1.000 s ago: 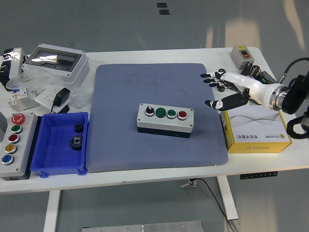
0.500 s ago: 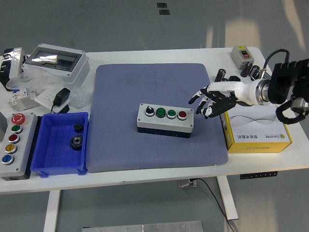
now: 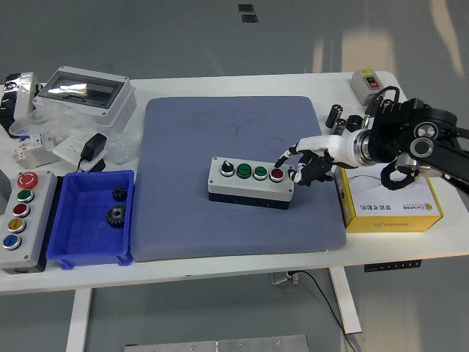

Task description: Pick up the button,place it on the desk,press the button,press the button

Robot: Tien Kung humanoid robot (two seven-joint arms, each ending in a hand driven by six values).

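A grey button box (image 3: 250,180) lies in the middle of the blue mat (image 3: 234,125). Along its top sit a black knob, two green buttons and a red button (image 3: 276,174) at the right end. My right hand (image 3: 302,164) reaches in from the right, fingers curled downward. One fingertip (image 3: 282,158) hovers at the red button's right edge; I cannot tell whether it touches. The hand holds nothing. My left arm is out of view.
A yellow and white carton (image 3: 388,196) lies under my right forearm. A blue bin (image 3: 91,218) with gears and a second button panel (image 3: 20,213) stand at the left. A clear-lidded enclosure (image 3: 84,92), adapter and bags fill the back left. A small switch box (image 3: 368,83) sits back right.
My right hand has swung left from above the carton to the button box's right end, turning palm-down and curling its fingers. The button box has not moved.
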